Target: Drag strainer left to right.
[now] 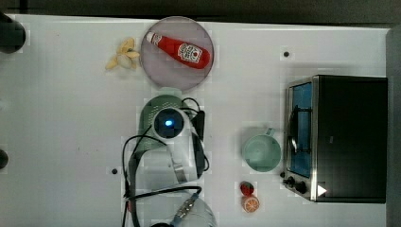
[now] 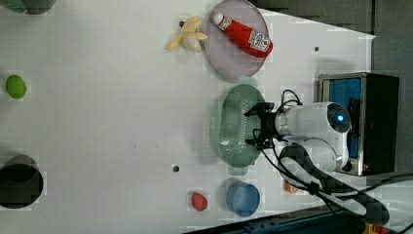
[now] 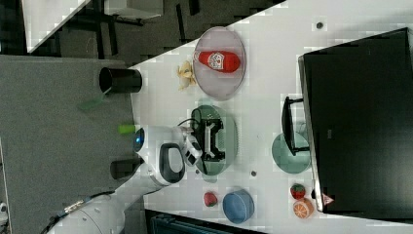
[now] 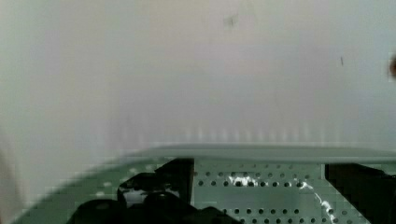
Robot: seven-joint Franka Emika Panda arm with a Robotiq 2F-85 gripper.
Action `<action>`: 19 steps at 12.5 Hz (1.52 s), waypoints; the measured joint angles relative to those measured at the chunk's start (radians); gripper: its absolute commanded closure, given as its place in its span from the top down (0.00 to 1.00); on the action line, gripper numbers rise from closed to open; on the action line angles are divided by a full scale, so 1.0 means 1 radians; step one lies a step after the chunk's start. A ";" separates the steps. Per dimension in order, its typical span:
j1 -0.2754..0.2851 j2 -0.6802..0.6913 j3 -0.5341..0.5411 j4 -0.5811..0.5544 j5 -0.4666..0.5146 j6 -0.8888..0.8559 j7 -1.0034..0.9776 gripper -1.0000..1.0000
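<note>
Left view, strainer [image 2: 233,122] long axis vertical

Pale green strainer [image 2: 233,124], dotted holes; red ketchup bottle [image 1: 180,49]; blue bowl [image 2: 243,198].

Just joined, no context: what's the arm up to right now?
The Panda arm has its gripper over the pale green strainer, fingers spread wide above the perforated centre, holding nothing. The strainer lies on the white table below the purple plate holding the ketchup bottle in the top view. To the top view's right stand the mint-green mug and the toaster oven. Whether the fingers touch the strainer is unclear.
</note>
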 measured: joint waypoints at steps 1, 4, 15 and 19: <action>-0.003 -0.004 -0.028 -0.002 0.000 0.005 -0.024 1.00; -0.026 -0.011 -0.088 -0.002 -0.012 0.023 -0.084 1.00; -0.030 0.005 -0.279 -0.006 -0.025 0.046 -0.279 1.00; -0.042 -0.101 -0.228 -0.006 -0.027 -0.056 -0.496 1.00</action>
